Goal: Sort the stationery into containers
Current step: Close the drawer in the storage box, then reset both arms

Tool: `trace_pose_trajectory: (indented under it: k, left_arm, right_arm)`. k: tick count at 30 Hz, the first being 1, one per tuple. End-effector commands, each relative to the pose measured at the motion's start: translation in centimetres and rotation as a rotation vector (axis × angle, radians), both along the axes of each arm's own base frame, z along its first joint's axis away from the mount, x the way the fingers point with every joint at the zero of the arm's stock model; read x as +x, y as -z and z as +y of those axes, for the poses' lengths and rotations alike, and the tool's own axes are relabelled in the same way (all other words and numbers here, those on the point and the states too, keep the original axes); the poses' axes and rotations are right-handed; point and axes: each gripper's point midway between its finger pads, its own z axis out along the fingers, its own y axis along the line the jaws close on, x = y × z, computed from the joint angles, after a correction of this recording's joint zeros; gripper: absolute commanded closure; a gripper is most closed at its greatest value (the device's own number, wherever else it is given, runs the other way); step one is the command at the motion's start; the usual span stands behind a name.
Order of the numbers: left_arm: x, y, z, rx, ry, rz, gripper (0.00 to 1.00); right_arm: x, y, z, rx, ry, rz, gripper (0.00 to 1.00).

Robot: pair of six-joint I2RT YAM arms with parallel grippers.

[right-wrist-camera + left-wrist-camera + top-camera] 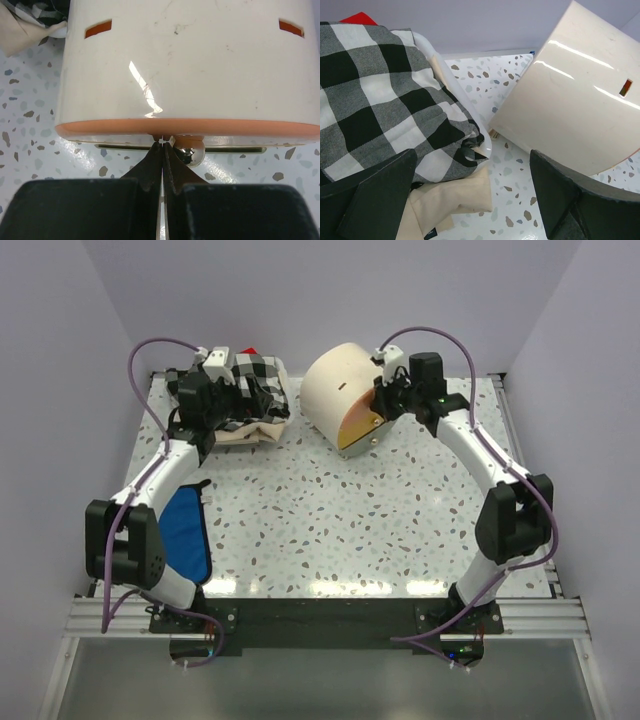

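The container, a cream drum-shaped cabinet, lies on its side at the back of the table with its orange front facing the near right. My right gripper is shut, its tips touching the orange front rim just left of a shiny round knob, which is not between the jaws. My left gripper stands wide open over the edge of a checked cloth pile, with the cabinet wall to its right and nothing between its fingers. No stationery is in view.
The black-and-white checked cloth pile lies at the back left on a folded beige cloth, with something red behind it. A blue cloth lies by the left arm's base. Walls close in the table on three sides.
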Motion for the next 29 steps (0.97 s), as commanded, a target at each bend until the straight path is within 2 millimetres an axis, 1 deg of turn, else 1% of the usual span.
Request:
trace_pose_trajectory:
  k: [1, 2, 4, 5, 6, 7, 8, 9, 11, 12, 13, 14, 15, 16, 17, 18, 19, 20, 21, 22, 23, 24, 25, 26, 28, 29]
  left_arm:
    - [1.1, -1.7, -0.8, 0.015, 0.011, -0.057, 0.00]
    - [1.1, -1.7, -1.1, 0.018, 0.018, -0.056, 0.00]
    - [1.2, -1.7, -1.3, 0.024, 0.024, -0.053, 0.00]
    - [1.1, -1.8, -1.4, 0.037, 0.032, -0.060, 0.00]
    - [1.1, -2.1, -1.5, 0.047, 0.036, -0.071, 0.00]
    - [0.9, -2.1, -1.5, 0.060, 0.039, -0.069, 0.00]
    - [0.7, -2.2, -1.6, 0.083, 0.049, -0.078, 0.00]
    - [0.5, -2.2, -1.6, 0.095, 0.054, -0.083, 0.00]
    - [0.1, -2.1, -1.5, 0.142, 0.065, -0.100, 0.00]
    - [-0.1, -2.1, -1.4, 0.156, 0.064, -0.105, 0.00]
    - [-0.4, -2.1, -1.4, 0.168, 0.066, -0.110, 0.00]
    - [-0.7, -1.1, -1.3, 0.190, 0.071, -0.099, 0.00]
    - [-1.0, -0.7, -1.3, 0.201, 0.068, -0.095, 0.00]
    - [-1.3, -0.8, -1.3, 0.206, 0.067, -0.108, 0.00]
    - [-2.1, 0.5, -1.7, 0.222, 0.085, -0.091, 0.00]
    - [-2.4, 0.9, -1.9, 0.232, 0.092, -0.091, 0.00]
    - [-3.0, 0.9, -2.6, 0.241, 0.108, -0.099, 0.00]
    - [-3.7, 2.2, -2.8, 0.259, 0.117, -0.079, 0.00]
    - [-4.0, 2.6, -3.0, 0.265, 0.122, -0.079, 0.00]
    - [-4.6, 2.8, -3.6, 0.266, 0.137, -0.080, 0.00]
    - [-5.2, 4.2, -3.6, 0.273, 0.144, -0.054, 0.00]
    - [-5.5, 4.8, -3.6, 0.274, 0.144, -0.041, 0.00]
    - [-5.8, 5.3, -3.6, 0.276, 0.143, -0.029, 0.00]
    - [-6.4, 6.7, -3.4, 0.280, 0.141, 0.000, 0.00]
    - [-6.7, 7.7, -3.1, 0.294, 0.132, 0.018, 0.00]
    - [-7.1, 8.7, -2.8, 0.308, 0.127, 0.035, 0.00]
  right_arm:
    - [2.4, -3.7, 1.6, 0.052, 0.021, -0.130, 1.00]
    - [2.4, -3.6, 1.6, 0.051, 0.020, -0.128, 1.00]
    - [1.8, -3.3, 0.8, 0.015, 0.038, -0.101, 0.99]
    - [0.9, -3.8, 0.4, 0.000, 0.041, -0.095, 0.90]
    - [-0.6, -2.2, -0.8, -0.045, 0.064, -0.028, 0.76]
    - [-1.7, -1.5, -1.7, -0.075, 0.088, 0.003, 0.51]
    - [-2.6, -0.7, -3.0, -0.116, 0.129, 0.030, 0.43]
    - [-5.2, 0.3, -4.2, -0.146, 0.138, 0.072, 0.37]
    - [-7.4, 1.3, -6.0, -0.207, 0.159, 0.081, 0.22]
    - [-9.3, 2.4, -7.1, -0.233, 0.182, 0.095, 0.16]
    - [-10.0, 2.8, -7.9, -0.240, 0.227, 0.104, 0.11]
    - [-10.8, 3.4, -8.6, -0.250, 0.248, 0.116, 0.10]
    - [-11.8, 5.2, -9.7, -0.291, 0.283, 0.149, 0.10]
    - [-12.3, 5.0, -10.5, -0.286, 0.337, 0.130, 0.09]
    - [-12.6, 5.3, -11.3, -0.298, 0.383, 0.130, 0.05]
    - [-13.2, 6.3, -12.8, -0.337, 0.449, 0.137, 0.02]
    - [-13.6, 5.9, -13.4, -0.331, 0.488, 0.117, 0.01]
    - [-13.9, 5.8, -14.1, -0.347, 0.513, 0.103, 0.01]
    - [-14.6, 6.2, -14.7, -0.369, 0.525, 0.115, 0.01]
    - [-14.9, 5.8, -15.1, -0.371, 0.544, 0.103, 0.01]
    - [-15.2, 5.7, -15.2, -0.374, 0.548, 0.103, 0.01]
    - [-15.6, 6.0, -15.4, -0.387, 0.551, 0.118, 0.01]
    - [-15.7, 5.9, -15.8, -0.397, 0.560, 0.110, 0.01]
    - [-15.8, 5.8, -15.9, -0.400, 0.563, 0.106, 0.01]
    - [-15.6, 5.7, -15.9, -0.395, 0.570, 0.082, 0.01]
    - [-15.5, 5.5, -15.9, -0.390, 0.565, 0.066, 0.01]
